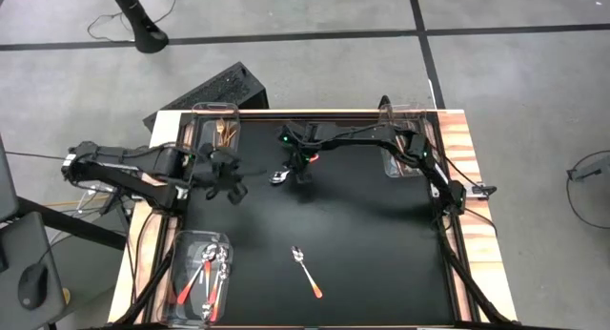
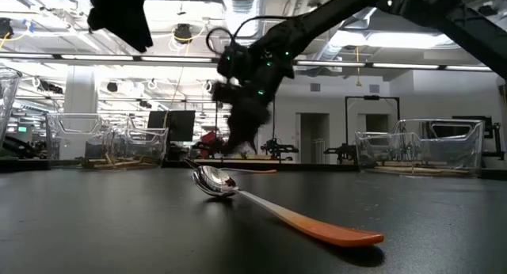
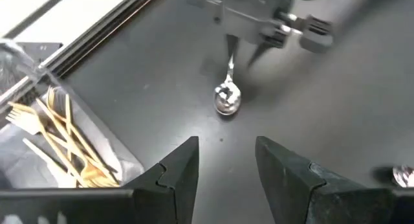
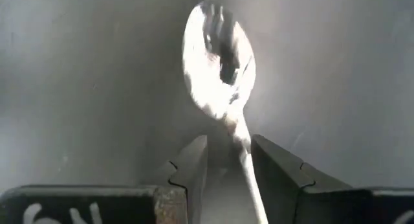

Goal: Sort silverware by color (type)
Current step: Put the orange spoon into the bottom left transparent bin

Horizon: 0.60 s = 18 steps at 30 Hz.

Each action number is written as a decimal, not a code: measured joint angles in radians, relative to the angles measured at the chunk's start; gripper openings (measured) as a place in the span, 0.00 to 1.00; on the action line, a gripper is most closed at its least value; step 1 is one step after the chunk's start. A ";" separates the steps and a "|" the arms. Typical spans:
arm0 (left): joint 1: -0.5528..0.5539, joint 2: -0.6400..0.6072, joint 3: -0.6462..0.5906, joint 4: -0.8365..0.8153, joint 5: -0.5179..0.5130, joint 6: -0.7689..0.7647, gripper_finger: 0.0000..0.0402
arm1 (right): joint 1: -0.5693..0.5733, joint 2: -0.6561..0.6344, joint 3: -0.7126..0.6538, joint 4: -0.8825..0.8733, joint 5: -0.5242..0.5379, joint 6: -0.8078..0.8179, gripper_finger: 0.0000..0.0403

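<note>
A silver spoon lies on the black mat at the far middle, with its bowl [image 1: 278, 178] toward the left, seen large in the right wrist view [image 4: 220, 62]. My right gripper [image 4: 229, 149] is open and slants down over the spoon, one finger on either side of its thin neck. My left gripper [image 1: 229, 185] hovers open and empty to that spoon's left [image 3: 226, 166]. A second spoon with an orange handle [image 1: 306, 271] lies flat near the table's front middle [image 2: 269, 207]. My right gripper straddles the spoon's neck [image 4: 240, 143] just behind the bowl, slanting down from the far right, roughly along the spoon. The neck runs close beside one finger [image 4: 272, 166]; I cannot tell whether that finger touches it. The spoon lies on the mat.
A clear bin [image 1: 181, 242] at the near left holds several red-handled spoons. Another bin [image 1: 202, 111] at the far left holds gold forks [image 3: 65, 140]. A third clear bin [image 1: 405, 163] stands at the far right. Open mat lies between the two spoons.
</note>
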 joint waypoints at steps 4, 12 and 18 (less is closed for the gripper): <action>0.088 0.000 0.000 0.001 0.052 0.027 0.35 | -0.015 0.041 0.000 0.030 -0.002 -0.007 0.36; 0.170 0.000 0.000 0.014 0.085 0.042 0.35 | -0.021 0.037 0.002 0.045 -0.006 -0.007 0.34; 0.187 0.000 0.000 0.104 0.129 0.037 0.35 | -0.017 0.036 0.001 0.020 0.033 -0.048 0.28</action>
